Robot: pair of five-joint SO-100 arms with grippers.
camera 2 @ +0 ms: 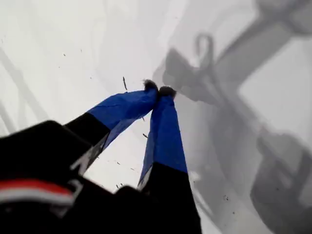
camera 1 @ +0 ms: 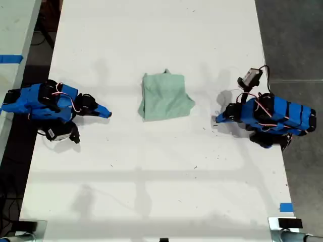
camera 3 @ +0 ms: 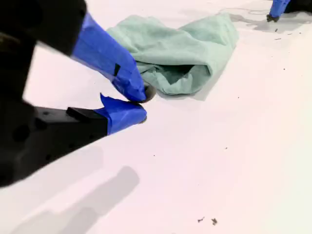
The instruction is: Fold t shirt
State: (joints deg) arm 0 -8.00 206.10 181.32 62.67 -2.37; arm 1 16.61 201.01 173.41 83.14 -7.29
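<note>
My first gripper [camera 2: 158,90] is clenched: you see both blue tips touching, nothing between them, hovering over bare white table [camera 2: 73,44] and shadows. In the exterior view it's the gripper [camera 1: 218,120] at the exterior view's right, tips aimed toward the table's middle.

My second gripper [camera 3: 143,105] is closed. You can see no table between the tips, and it holds nothing. It's the one [camera 1: 106,114] at the exterior view's left, also aimed inward. Its tips sit near the t shirt [camera 3: 180,53] but are apart from it.

You find the t shirt [camera 1: 165,97] near the middle of the table [camera 1: 151,176], between the two grippers and touching neither. It's a mint-green folded bundle, wrinkled and layered. The outline is roughly square, so you can't call a clear long axis. A small peak sticks out on the edge toward the exterior view's top, and a soft bulge pushes toward the exterior view's right. From the second wrist view you see a dark open fold facing my second gripper, with my first gripper [camera 3: 278,9] beyond the cloth.
</note>
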